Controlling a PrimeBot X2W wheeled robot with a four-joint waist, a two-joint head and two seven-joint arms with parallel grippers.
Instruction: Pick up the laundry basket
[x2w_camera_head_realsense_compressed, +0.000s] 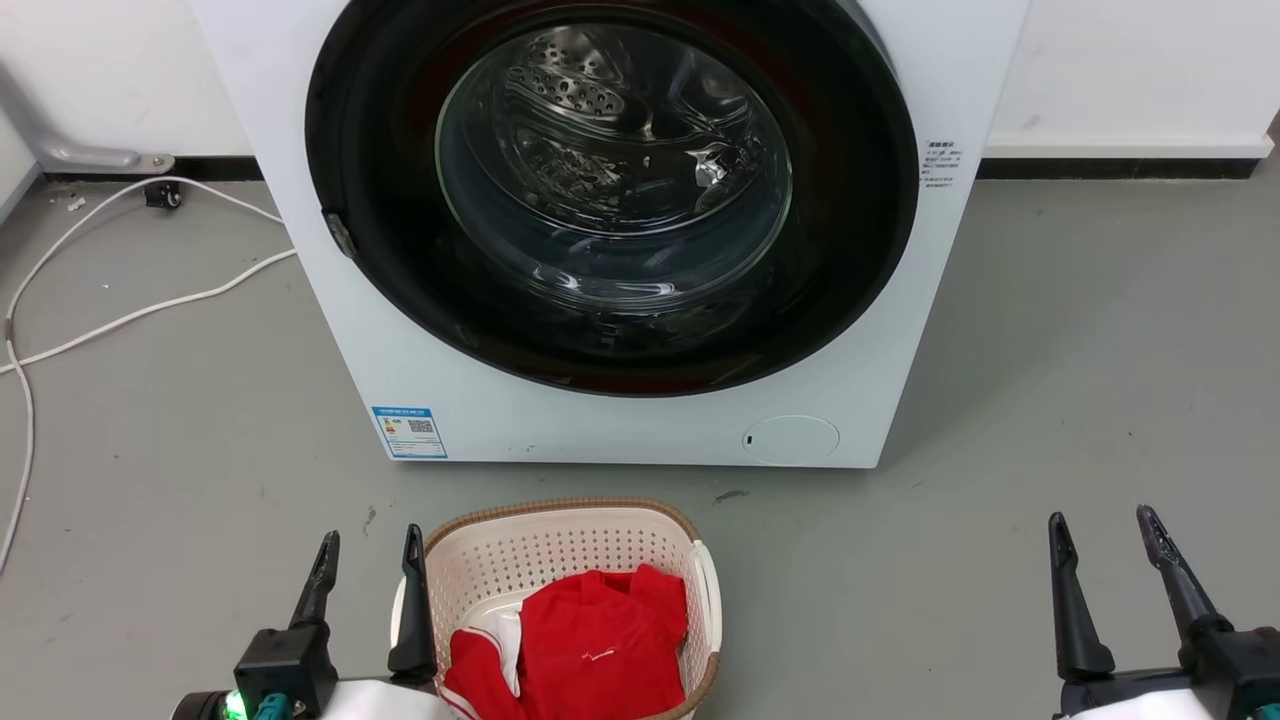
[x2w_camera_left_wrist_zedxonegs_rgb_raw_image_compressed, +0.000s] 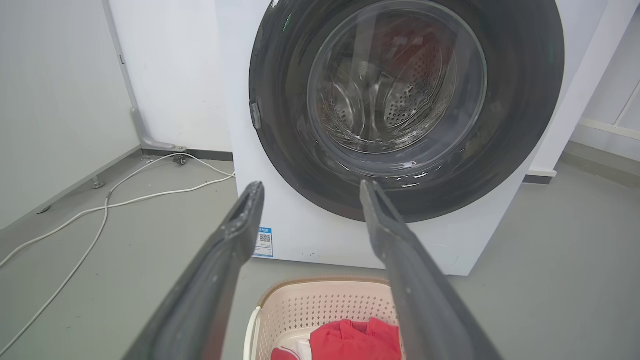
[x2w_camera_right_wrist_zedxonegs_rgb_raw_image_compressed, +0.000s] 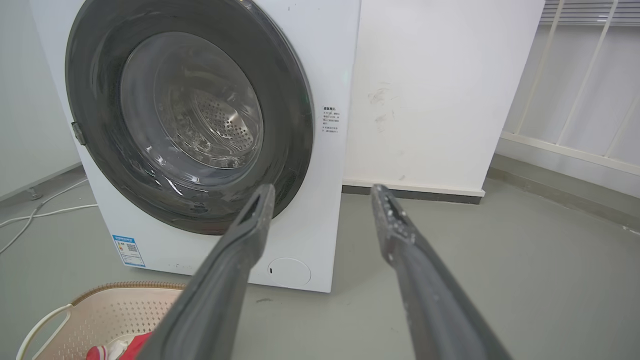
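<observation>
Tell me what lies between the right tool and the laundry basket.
Bare grey floor, seen in the head view: nothing sits between the laundry basket and the open right tool.

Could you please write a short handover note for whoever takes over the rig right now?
Left tool: open, holding nothing, beside the laundry basket's left edge.
Right tool: open, holding nothing, well off to the basket's right, above the floor.
The basket sits on the floor in front of the washing machine, with red clothes inside.
Done: nothing gripped yet.
Left to do: bring both tools to the side handles, grip and lift.
</observation>
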